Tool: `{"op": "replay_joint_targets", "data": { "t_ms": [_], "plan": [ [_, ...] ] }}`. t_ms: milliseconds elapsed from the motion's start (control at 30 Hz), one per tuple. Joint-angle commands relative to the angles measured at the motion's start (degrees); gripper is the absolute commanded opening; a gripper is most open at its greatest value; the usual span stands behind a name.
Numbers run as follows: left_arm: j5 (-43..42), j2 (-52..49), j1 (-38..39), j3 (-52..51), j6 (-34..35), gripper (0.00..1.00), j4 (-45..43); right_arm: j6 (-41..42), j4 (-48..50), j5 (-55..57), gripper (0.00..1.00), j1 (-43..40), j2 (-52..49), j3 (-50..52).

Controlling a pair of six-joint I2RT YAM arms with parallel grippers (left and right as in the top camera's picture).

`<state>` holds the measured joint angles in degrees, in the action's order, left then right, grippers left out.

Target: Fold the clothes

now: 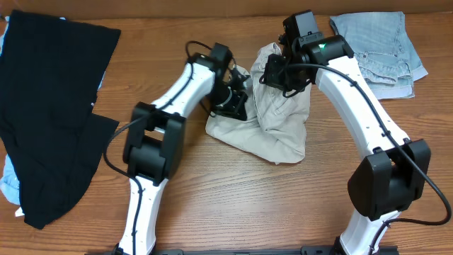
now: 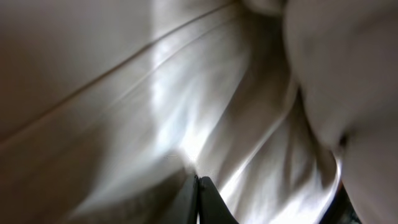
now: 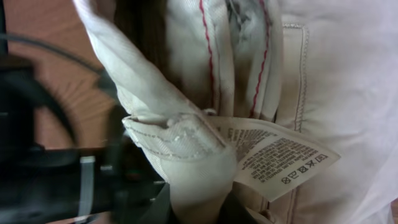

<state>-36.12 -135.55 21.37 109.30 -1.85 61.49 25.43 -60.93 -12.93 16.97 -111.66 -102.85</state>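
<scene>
Over at nine o'clock a black garment [image 1: 56, 106] lies spread on the table [image 1: 233, 205]. At the centre the khaki shorts [image 1: 283, 134] sit bunched in a heap. The left claw [image 2: 198, 186] is pinched shut on their nine o'clock edge, cloth creasing away from its tips. The right claw [image 3: 198, 202] grips a waistband fold at twelve o'clock, the white label [image 3: 280, 158] hanging just beside it. Denim shorts [image 1: 379, 49] lie at two o'clock, apart from the heap.
</scene>
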Motion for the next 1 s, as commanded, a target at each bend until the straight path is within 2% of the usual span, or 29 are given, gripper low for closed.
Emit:
{"op": "replay_joint_targets", "data": {
  "t_ms": [0,167,267,300,367,467,700,967],
  "plan": [
    [2.19,0.68,-5.62,7.48,0.61,0.04,5.75,2.08,0.94,1.29,0.04,-0.52,0.76,-1.36],
    [7.02,0.68,-12.72,19.5,0.61,0.04,17.64,2.05,1.18,1.31,0.04,0.59,0.39,-1.36],
    [8.11,0.68,-16.15,24.22,0.61,0.06,20.39,2.08,2.78,1.31,0.04,2.58,-0.11,-0.7],
    [8.09,0.68,-17.05,25.03,0.61,0.07,20.61,2.08,3.5,1.29,0.1,3.43,-0.35,-0.33],
    [8.02,0.68,-18.56,25.59,0.61,0.1,20.31,2.05,4.55,1.27,0.42,5.42,-0.94,0.11],
    [8.07,0.66,-20.24,25.49,0.59,0.11,19.8,1.11,4.96,-0.2,0.53,8.44,-1.53,0.11],
    [8.76,0.66,-20.74,25.46,0.55,0.1,18.97,1.25,2.56,-1.44,0.6,7.91,0.24,-0.42],
    [9.75,0.66,-19.91,25.44,0.55,0.1,17.73,1.64,-8.17,-0.37,0.61,2.01,0.11,2.43]
  ]
}}
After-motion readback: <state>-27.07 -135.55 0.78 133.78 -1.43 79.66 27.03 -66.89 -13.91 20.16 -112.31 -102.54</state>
